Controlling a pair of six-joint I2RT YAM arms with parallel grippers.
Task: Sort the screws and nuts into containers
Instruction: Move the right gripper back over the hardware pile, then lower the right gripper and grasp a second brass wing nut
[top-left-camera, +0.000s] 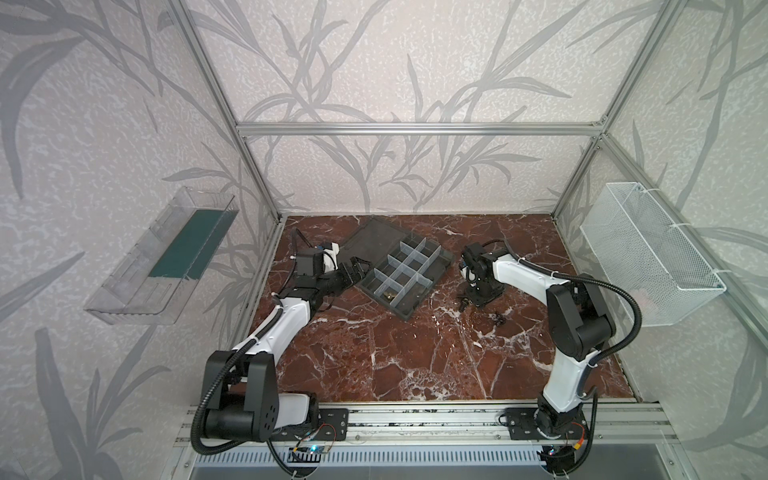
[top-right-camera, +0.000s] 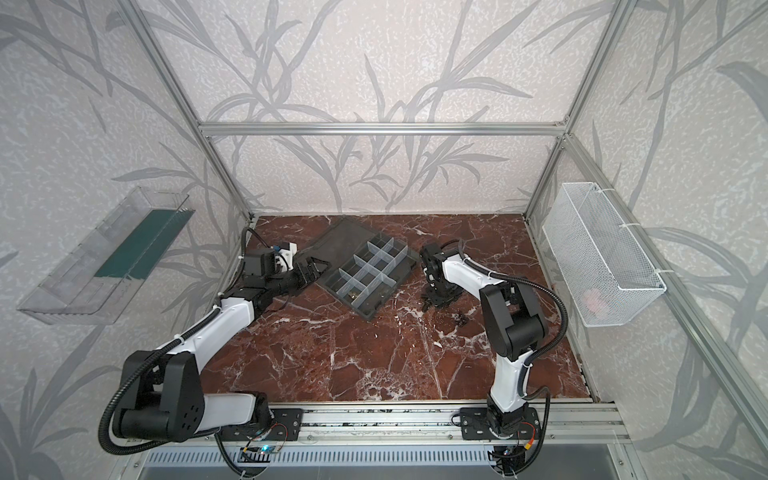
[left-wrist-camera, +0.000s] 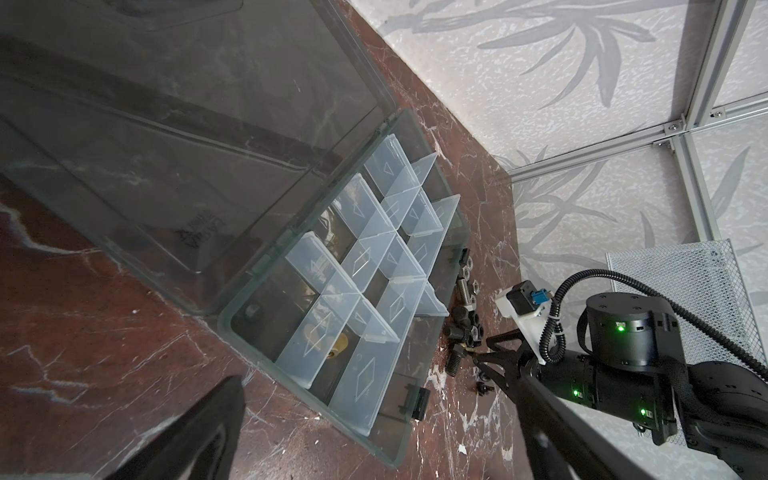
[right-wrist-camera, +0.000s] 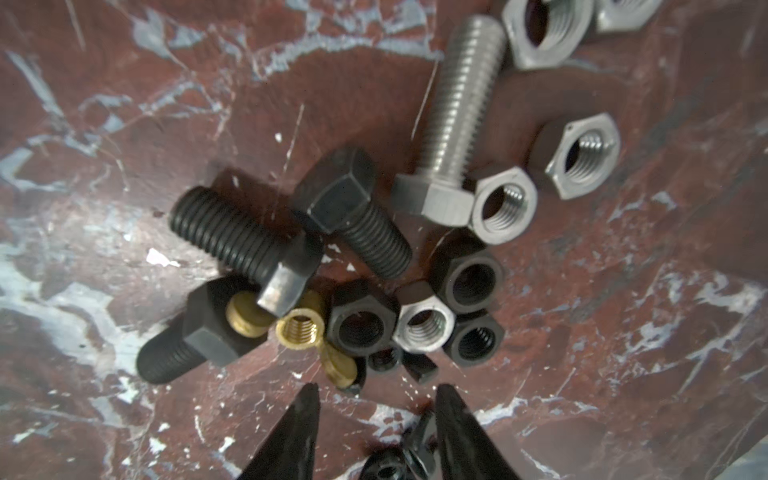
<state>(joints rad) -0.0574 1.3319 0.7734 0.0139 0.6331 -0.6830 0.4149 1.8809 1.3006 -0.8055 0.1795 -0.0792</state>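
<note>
The screws (right-wrist-camera: 237, 239), black and silver bolts, lie heaped with the nuts (right-wrist-camera: 503, 203), which are silver, black and brass, on the marble right of the organizer box. My right gripper (right-wrist-camera: 376, 390) hangs open just short of this heap (top-left-camera: 465, 301), and a small black wing piece lies on the table between its fingers (right-wrist-camera: 453, 415). The containers (top-left-camera: 409, 259) are cells between whitish dividers (left-wrist-camera: 374, 237) in the open grey box, and one cell holds brass pieces (left-wrist-camera: 338, 345). At the box's left edge my left gripper (top-left-camera: 357, 270) is open wide and empty (left-wrist-camera: 374, 457).
The box's flat lid (top-left-camera: 374, 241) lies open toward the back left. A few small dark parts (top-left-camera: 498, 320) sit apart, right of the heap. A white mesh basket (top-left-camera: 648, 253) hangs on the right wall and a clear bin (top-left-camera: 166, 253) on the left wall.
</note>
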